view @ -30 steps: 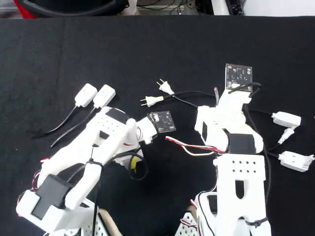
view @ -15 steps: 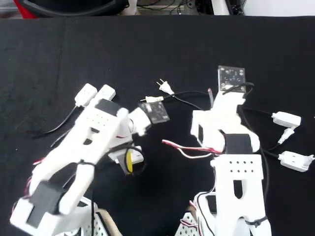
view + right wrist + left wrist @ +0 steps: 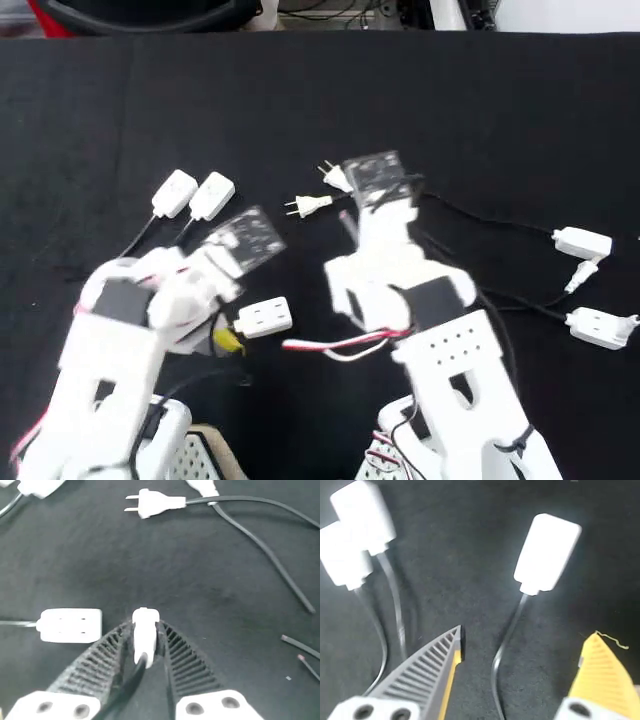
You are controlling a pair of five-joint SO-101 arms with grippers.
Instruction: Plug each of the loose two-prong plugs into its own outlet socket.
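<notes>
We're watching the right gripper [image 3: 145,628] pinching a white corded plug [image 3: 145,639], while the left gripper [image 3: 527,633] is hanging spread above an outlet socket [image 3: 547,552].

We see a black tabletop [image 3: 520,100]; on it lie five white outlet sockets [image 3: 263,317] and two loose two-prong plugs [image 3: 310,205].

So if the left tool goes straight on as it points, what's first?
The left tool would probably meet the thin cord between its open fingers first, then the white socket it leads to; height unclear.
</notes>
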